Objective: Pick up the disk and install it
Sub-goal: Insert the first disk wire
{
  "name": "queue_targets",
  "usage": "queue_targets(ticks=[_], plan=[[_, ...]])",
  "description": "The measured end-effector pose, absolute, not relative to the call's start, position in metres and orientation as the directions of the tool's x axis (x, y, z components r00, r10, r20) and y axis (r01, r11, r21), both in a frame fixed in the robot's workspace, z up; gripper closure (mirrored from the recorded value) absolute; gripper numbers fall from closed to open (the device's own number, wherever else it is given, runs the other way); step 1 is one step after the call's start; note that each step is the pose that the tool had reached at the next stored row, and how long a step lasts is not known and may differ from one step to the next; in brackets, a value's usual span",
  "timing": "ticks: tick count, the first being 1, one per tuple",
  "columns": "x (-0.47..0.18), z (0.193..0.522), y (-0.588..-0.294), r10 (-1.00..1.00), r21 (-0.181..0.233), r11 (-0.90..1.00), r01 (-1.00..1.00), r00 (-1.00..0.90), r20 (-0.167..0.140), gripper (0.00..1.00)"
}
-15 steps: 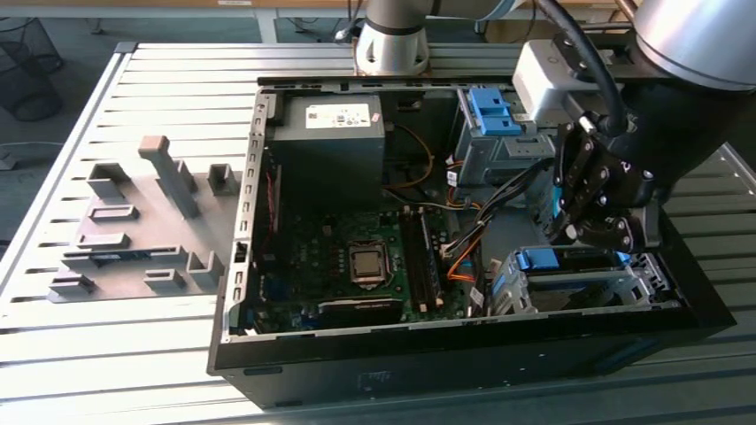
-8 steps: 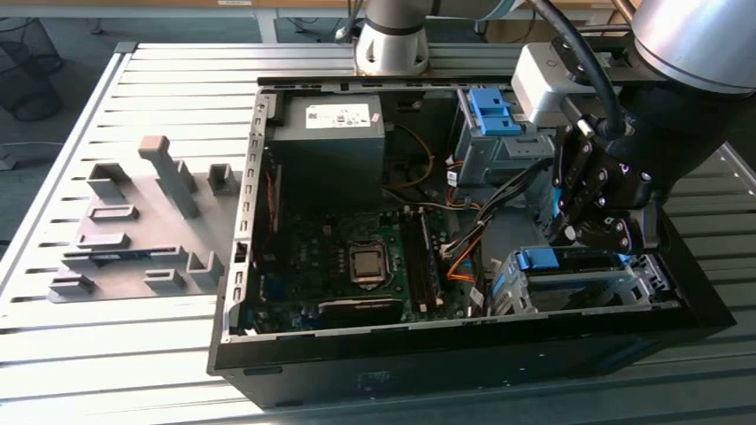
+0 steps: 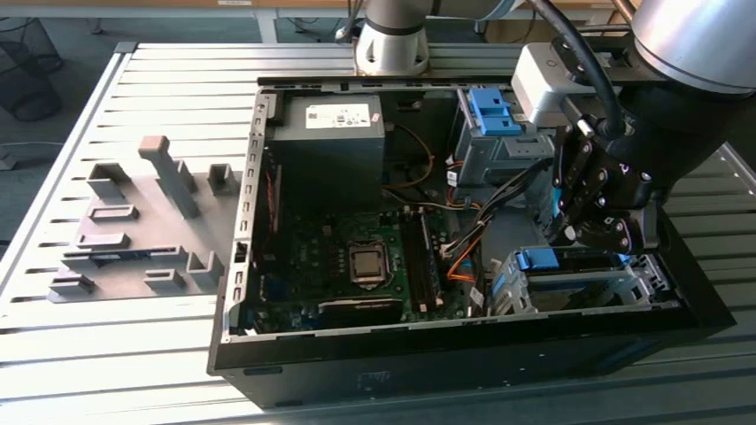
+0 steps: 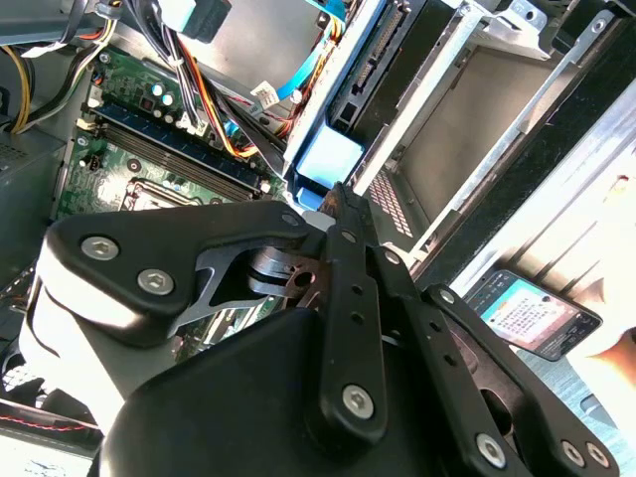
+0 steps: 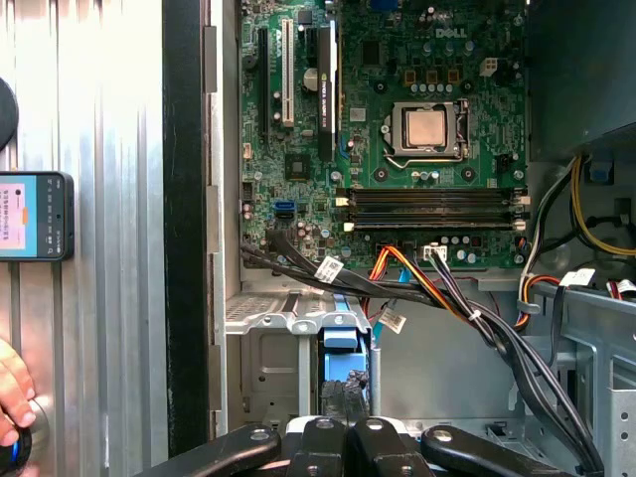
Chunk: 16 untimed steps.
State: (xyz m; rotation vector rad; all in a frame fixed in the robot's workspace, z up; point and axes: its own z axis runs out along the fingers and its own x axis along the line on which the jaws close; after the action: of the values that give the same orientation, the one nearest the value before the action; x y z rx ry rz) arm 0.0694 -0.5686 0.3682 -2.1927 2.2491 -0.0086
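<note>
We find the gripper (image 3: 594,232) lowered inside the open computer case (image 3: 354,372), directly above the drive cage (image 3: 579,288) at the corner nearest the exterior view's right. In both wrist views its fingers (image 5: 343,402) stand drawn close together, with only a narrow gap, their tips resting against the blue tab of the disk (image 5: 340,338). We see no part of the disk clamped between them. The disk (image 3: 553,260) sits upright in the drive cage, its blue carrier frame showing at the top of the slot in the exterior view and its edge running alongside the cage's silver wall in the second wrist view (image 4: 328,159). We note a second blue bracket (image 3: 490,111) in the upper bay near the power supply (image 3: 331,133). The motherboard (image 5: 397,109) lies exposed beside the cage, with a cable bundle (image 5: 437,293) crossing between them. A phone (image 5: 35,216) lies on the slatted table (image 3: 142,354) outside the case, and a person's hand (image 5: 12,388) rests near it
</note>
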Motion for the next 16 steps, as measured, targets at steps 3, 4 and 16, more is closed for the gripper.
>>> queue_targets(ticks=[3, 4, 16], plan=[[0.073, 0.368, -0.569, -1.0, -0.004, 0.025, -1.0, -0.025, 0.003, 0.89], [0.077, 0.368, -0.569, -1.0, -0.004, 0.025, -1.0, -0.026, 0.004, 0.89], [0.102, 0.366, -0.566, -1.0, -0.004, 0.026, -1.0, -0.026, 0.004, 0.89]])
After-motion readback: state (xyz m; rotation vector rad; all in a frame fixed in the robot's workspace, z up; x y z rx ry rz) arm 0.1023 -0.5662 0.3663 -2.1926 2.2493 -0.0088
